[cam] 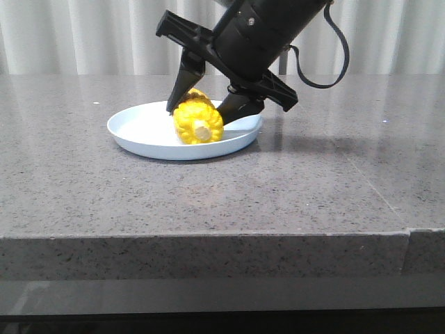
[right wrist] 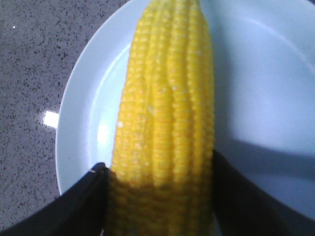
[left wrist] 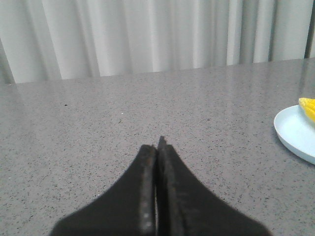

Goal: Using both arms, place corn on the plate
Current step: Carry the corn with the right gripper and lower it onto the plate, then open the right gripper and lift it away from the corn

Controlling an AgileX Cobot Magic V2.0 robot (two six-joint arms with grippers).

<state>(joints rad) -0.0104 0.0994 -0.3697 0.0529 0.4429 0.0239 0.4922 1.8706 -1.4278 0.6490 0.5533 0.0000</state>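
The yellow corn [cam: 198,122] lies in the pale blue-white plate [cam: 139,139] at the table's middle, its stub end towards me. My right gripper [cam: 199,115] reaches down from the upper right and is opening around the corn, one finger on each side. In the right wrist view the corn [right wrist: 165,98] runs lengthwise between the gripper [right wrist: 158,164] fingers, over the plate [right wrist: 83,123]. My left gripper [left wrist: 158,145] is shut and empty above bare table, left of the plate [left wrist: 295,132], where a tip of the corn [left wrist: 307,107] shows. The left arm is not in the front view.
The grey speckled stone table [cam: 327,188] reaches to a front edge near me. White curtains [cam: 83,35] hang behind the table. The right arm's black body and a looped cable [cam: 327,69] hang over the plate's right side.
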